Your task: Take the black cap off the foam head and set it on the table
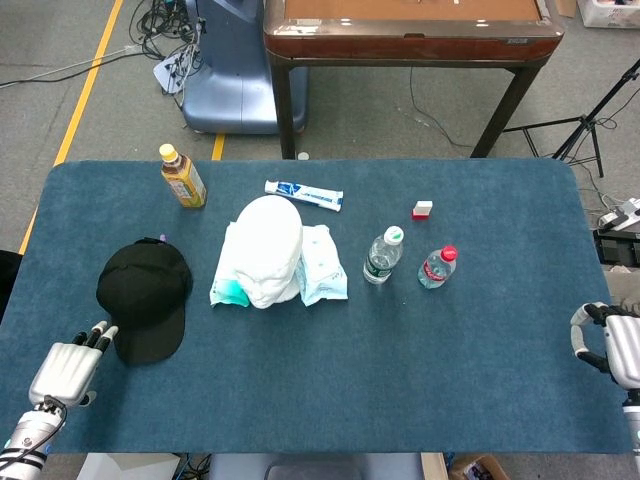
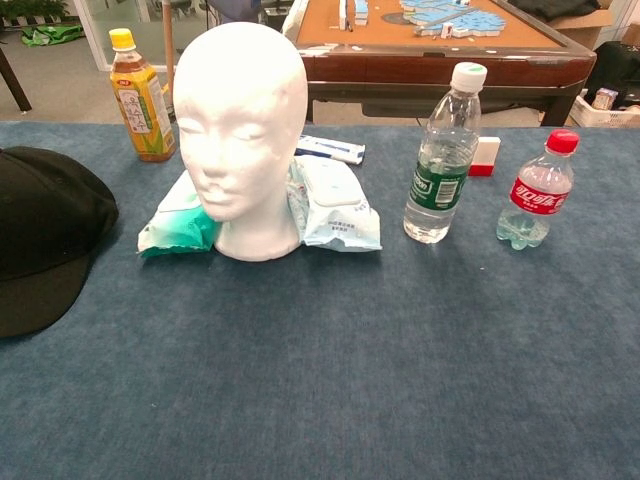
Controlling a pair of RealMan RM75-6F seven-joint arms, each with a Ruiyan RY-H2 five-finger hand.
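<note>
Cap point(image 1: 145, 297) lies flat, touching left fingers point(image 1: 98, 335).

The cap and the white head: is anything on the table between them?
No. In the head view, only bare blue table lies between the cap and the head on its wipe packs.

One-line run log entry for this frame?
black cap: on table | foam head: bare | left robot hand: open, touching cap | right robot hand: idle

A grey floor point(image 1: 90, 90) runs behind the blue table point(image 1: 400, 400), crossed by a yellow line point(image 1: 85, 95). Beyond stands a brown table point(image 1: 410, 35) on dark legs, cables point(image 1: 165, 20) and a tripod point(image 1: 590, 130) nearby.
</note>
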